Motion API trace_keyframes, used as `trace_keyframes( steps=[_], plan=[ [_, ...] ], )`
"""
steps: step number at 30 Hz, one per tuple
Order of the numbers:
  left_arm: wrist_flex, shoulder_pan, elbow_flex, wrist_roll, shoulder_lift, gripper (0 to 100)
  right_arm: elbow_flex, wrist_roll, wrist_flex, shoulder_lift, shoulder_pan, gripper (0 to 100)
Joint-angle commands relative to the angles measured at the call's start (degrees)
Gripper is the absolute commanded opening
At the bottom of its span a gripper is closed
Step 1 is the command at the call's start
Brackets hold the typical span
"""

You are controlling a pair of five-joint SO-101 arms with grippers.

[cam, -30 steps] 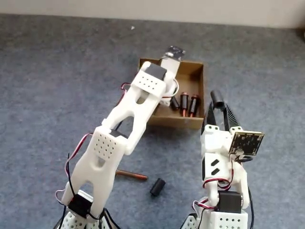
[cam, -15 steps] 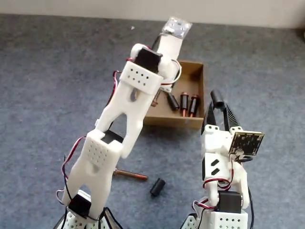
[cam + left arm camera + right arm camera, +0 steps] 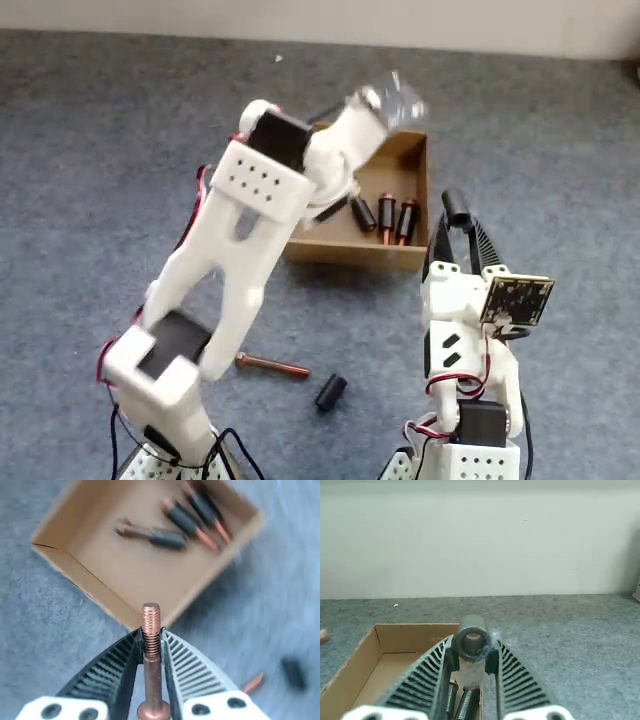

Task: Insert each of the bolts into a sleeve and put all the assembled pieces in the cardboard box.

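**Left end effector** (image 3: pixel 150 634): closed on a copper bolt (image 3: pixel 151 622). The shank is pinched between the ribbed black fingers, with the threaded tip past the fingertips and the head toward the wrist. It is held aloft above the edge of the cardboard box (image 3: pixel 95 555).

**Right end effector** (image 3: pixel 472 649): closed on a black sleeve (image 3: pixel 471 641), gripped across its body with the open bore facing the wrist camera. In the high view, the sleeve (image 3: pixel 456 208) sits just beside the box's right wall (image 3: pixel 428 190), outside it.

**Cardboard box:** open-topped, resting on the grey counter (image 3: pixel 90 160). It contains three assembled pieces (image 3: pixel 362 212) (image 3: pixel 386 214) (image 3: pixel 406 218), each a bolt in a dark sleeve, lying close together near the right wall.

**Loose bolt** (image 3: pixel 272 365): copper, lying flat on the counter in front of the box, near the left arm's base.

**Loose sleeve** (image 3: pixel 331 391): black, lying on the counter just beside that bolt's end, apart from it.
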Motion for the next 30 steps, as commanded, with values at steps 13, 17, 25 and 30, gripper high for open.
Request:
trace_keyframes(
  steps=[13, 17, 25, 30],
  plan=[
    [-9.67, -5.41, 61.14, -48.18, -31.43, 1, -3.56, -0.18, -2.07, -1.01, 0.31, 0.4],
    [-12.84, -10.33, 66.77, -60.75, -32.31, 7, -3.56, -0.09, -2.07, -1.01, 0.31, 0.4],
    [-19.16, -19.65, 67.12, -57.23, -32.75, 20, -3.65, 0.00, -2.07, -1.01, 0.31, 0.4],
    [-19.34, -24.57, 67.21, -47.38, -32.75, 20, -3.65, 0.00, -2.15, -1.01, 0.31, 0.4]
  ],
)
